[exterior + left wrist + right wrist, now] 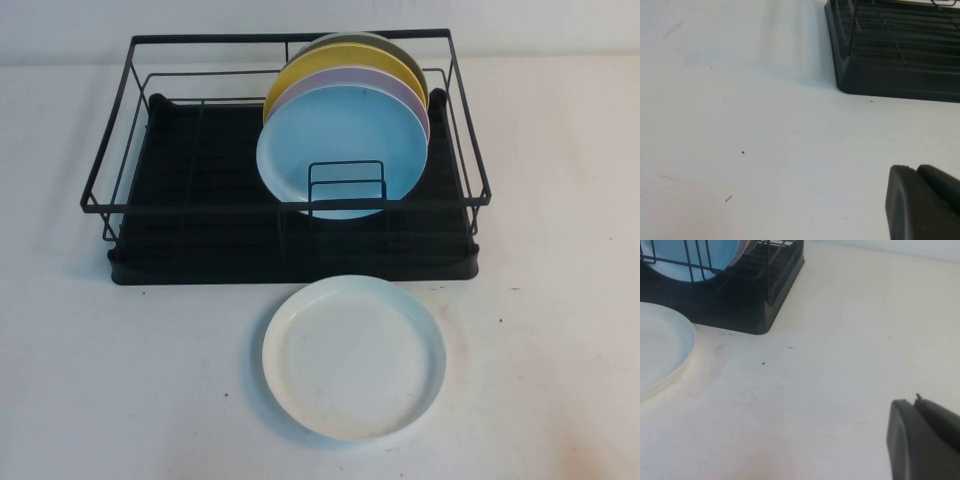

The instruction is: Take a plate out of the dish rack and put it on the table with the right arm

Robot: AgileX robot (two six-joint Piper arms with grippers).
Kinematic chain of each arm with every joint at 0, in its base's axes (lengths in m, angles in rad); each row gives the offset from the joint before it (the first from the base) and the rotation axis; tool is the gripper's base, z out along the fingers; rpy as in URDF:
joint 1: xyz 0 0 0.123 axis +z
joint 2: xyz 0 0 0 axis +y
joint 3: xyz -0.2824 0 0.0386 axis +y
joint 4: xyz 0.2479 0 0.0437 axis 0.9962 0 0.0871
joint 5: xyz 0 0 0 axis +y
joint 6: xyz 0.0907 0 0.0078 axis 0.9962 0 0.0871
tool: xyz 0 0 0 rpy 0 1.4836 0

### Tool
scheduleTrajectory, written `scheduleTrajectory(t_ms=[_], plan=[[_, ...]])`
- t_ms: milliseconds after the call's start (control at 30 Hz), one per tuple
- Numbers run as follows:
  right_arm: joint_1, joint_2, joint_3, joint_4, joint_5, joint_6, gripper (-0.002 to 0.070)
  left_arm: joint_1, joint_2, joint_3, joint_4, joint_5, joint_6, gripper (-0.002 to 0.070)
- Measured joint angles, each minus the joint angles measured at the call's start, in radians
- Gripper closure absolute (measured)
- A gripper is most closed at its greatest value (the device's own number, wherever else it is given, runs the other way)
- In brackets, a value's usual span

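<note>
The white plate [355,360] lies flat on the table [120,380], just in front of the dish rack [200,230]. The right wrist view shows its rim [660,350] beside the rack's corner [775,295]. Neither arm shows in the high view. My right gripper [916,401] is shut and empty, low over bare table to the right of the plate. My left gripper [915,167] is shut and empty over bare table, near the rack's front left corner [890,60].
Standing in the rack's right half are a light blue plate [340,140], a lilac plate [405,95], a yellow plate [300,75] and a dark plate [395,45] behind them. The rack's left half holds nothing.
</note>
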Motion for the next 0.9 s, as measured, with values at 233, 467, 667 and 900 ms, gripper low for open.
scheduleTrajectory(t_ms=[233, 467, 667, 900], plan=[[0.000, 0.000, 0.000, -0.086, 0.024, 0.000, 0.0694, 0.000, 0.000, 0.000, 0.000, 0.000, 0.000, 0.0680], [0.000, 0.000, 0.000, -0.187, 0.042, 0.168, 0.0694, 0.000, 0.000, 0.000, 0.000, 0.000, 0.000, 0.0680], [0.000, 0.000, 0.000, -0.202, 0.042, 0.204, 0.0694, 0.000, 0.000, 0.000, 0.000, 0.000, 0.000, 0.0680], [0.000, 0.000, 0.000, -0.205, 0.042, 0.205, 0.0694, 0.000, 0.000, 0.000, 0.000, 0.000, 0.000, 0.0680]])
